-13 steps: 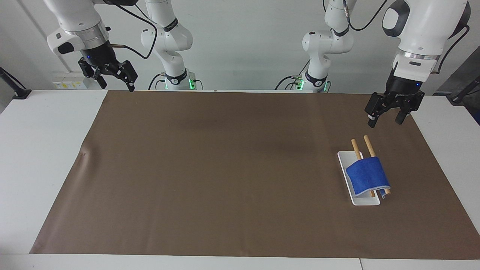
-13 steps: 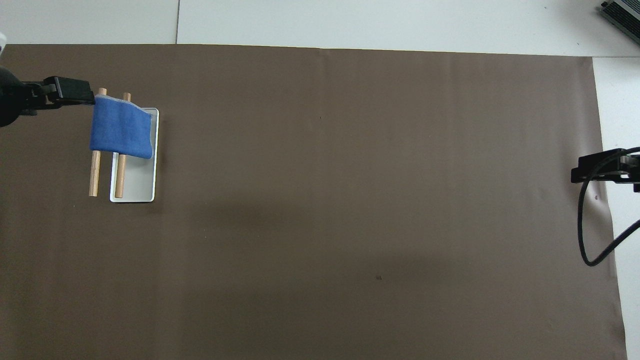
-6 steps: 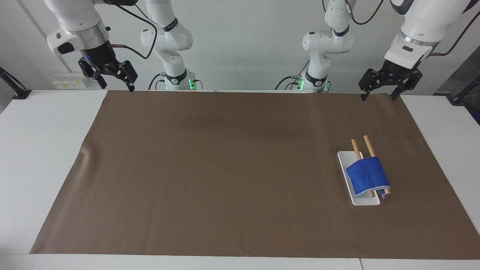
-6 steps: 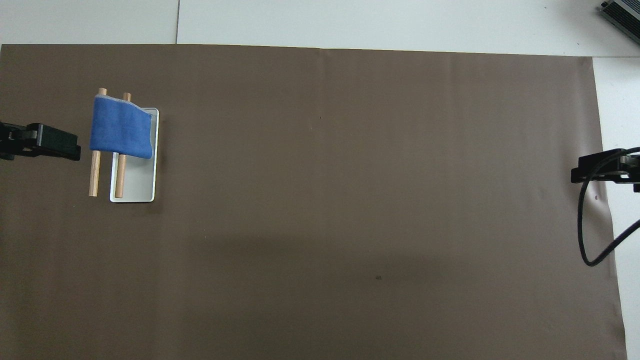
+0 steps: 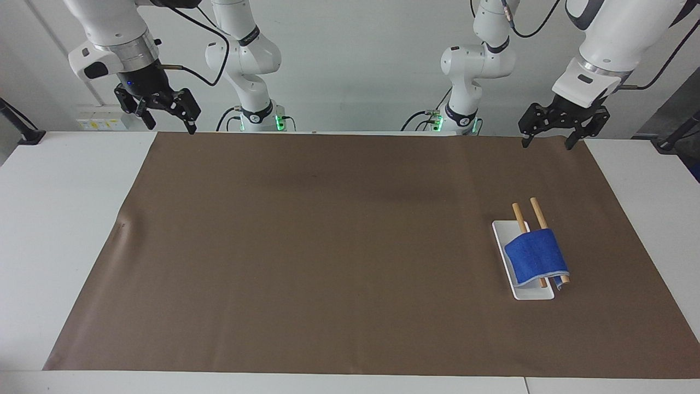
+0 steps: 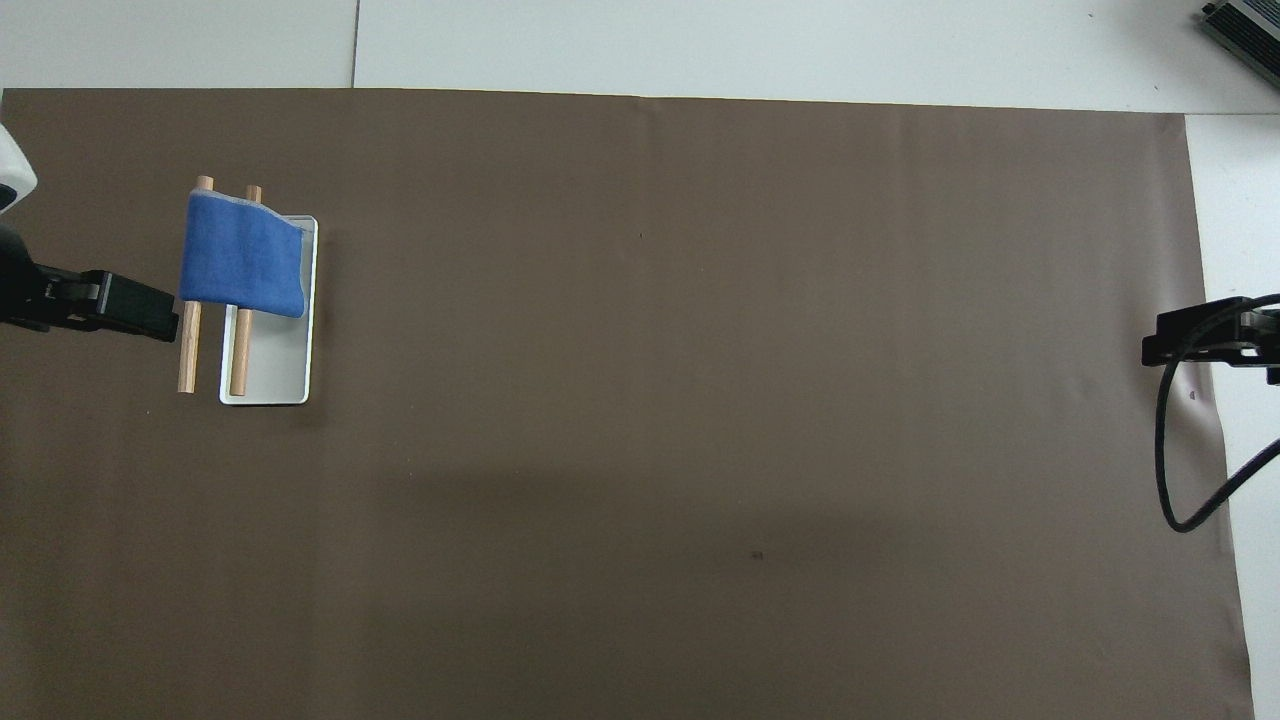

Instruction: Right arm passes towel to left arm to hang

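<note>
Blue towel (image 5: 536,257) drapes two dowels (image 5: 538,213) by tray (image 5: 533,293).

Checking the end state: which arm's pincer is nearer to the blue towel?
Left. The left pincer is raised at the blue towel's end of the table; the right pincer waits above the mat's side edge at the right arm's end.

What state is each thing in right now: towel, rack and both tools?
towel: draped over both dowels, released.
rack dowels: carrying the towel, over the white tray.
left tool: open, empty, raised beside the towel.
right tool: open, empty, waiting at its own end.
</note>
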`<state>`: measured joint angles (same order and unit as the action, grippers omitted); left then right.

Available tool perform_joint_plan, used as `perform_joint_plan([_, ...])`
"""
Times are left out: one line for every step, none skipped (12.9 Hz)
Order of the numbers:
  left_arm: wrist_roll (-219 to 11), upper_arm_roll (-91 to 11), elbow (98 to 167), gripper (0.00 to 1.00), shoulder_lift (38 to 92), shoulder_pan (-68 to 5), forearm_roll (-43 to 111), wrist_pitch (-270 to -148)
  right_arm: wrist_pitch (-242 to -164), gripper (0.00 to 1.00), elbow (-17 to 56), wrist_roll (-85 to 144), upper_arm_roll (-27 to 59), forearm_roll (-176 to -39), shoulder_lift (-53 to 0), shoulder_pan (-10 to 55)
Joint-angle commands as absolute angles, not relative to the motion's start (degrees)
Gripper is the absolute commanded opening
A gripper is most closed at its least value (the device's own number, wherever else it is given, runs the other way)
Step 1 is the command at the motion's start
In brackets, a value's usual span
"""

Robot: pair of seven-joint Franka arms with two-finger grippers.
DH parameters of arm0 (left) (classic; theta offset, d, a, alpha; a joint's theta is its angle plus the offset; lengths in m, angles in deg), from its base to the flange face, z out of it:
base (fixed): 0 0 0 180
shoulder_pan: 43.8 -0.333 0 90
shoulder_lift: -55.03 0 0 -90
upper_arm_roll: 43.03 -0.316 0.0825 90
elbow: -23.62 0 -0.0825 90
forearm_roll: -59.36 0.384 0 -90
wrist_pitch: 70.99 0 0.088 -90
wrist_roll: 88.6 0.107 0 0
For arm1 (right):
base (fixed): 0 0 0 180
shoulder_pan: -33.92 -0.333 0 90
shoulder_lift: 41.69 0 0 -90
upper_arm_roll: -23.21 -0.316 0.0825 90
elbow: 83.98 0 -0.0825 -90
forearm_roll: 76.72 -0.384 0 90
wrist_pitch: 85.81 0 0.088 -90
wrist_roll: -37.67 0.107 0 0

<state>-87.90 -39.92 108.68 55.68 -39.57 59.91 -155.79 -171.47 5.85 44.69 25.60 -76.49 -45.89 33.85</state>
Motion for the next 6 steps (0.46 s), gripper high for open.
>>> perform_joint_plan([-86.8, -40.4, 110.9, 1.0, 53.8, -39.3, 60.1, -156.9, -171.0, 1.0, 6.5, 43.6, 25.3, -76.9, -46.6, 34.6])
perform_joint_plan([-86.8, -40.4, 110.9, 1.0, 53.8, -39.4, 60.1, -157.0, -171.0, 1.0, 6.5, 43.6, 25.3, -76.9, -46.6, 34.6])
perform_joint_plan([-86.8, -40.4, 110.9, 1.0, 53.8, -39.4, 60.1, -157.0, -171.0, 1.0, 6.5, 43.6, 25.3, -76.8, -46.6, 34.6])
perform_joint_plan([-86.7, -40.4, 110.9, 1.0, 53.8, -39.6, 60.1, -157.0, -171.0, 1.0, 6.5, 43.6, 25.3, -76.8, -46.6, 34.5])
perform_joint_plan([-86.6, -40.4, 110.9, 1.0, 53.8, -39.6, 60.1, -157.0, -171.0, 1.0, 6.5, 43.6, 25.3, -76.9, -46.6, 34.6])
perform_joint_plan([-86.6, -40.4, 110.9, 1.0, 53.8, -39.7, 60.1, -157.0, -171.0, 1.0, 6.5, 43.6, 25.3, -76.9, -46.5, 34.6])
